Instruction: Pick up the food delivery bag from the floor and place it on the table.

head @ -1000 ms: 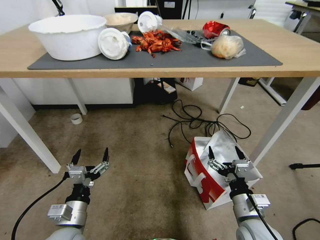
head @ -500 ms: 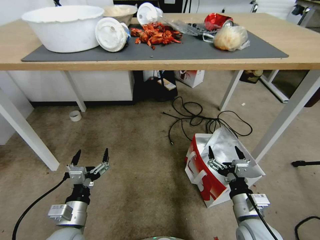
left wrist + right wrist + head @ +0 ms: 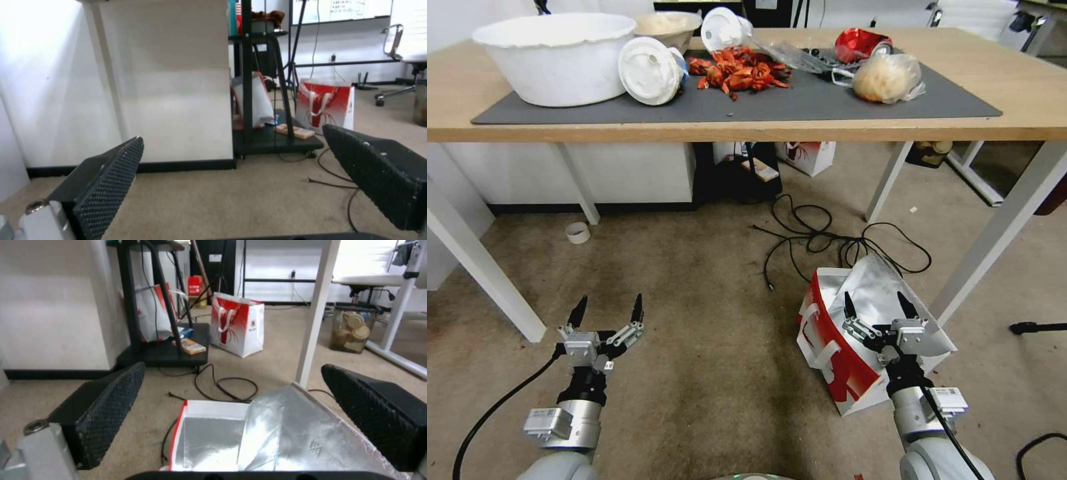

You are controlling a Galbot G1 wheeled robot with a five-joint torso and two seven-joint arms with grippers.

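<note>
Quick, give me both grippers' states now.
Left gripper: open, holding nothing, over bare floor.
Right gripper: open, holding nothing, above the food delivery bag.

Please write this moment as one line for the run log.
stage: pre-grasp | food delivery bag: on floor, mouth open | right gripper: open, above bag | left gripper: open, idle over carpet | table: bag absent

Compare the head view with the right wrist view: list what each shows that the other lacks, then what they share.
Head view alone: the table top with its grey mat, a white bowl, red food scraps, and the open left gripper.

Right wrist view alone: a small red object in the background.

Both: the foil-lined food delivery bag on the floor under the open right gripper, black cables.
</note>
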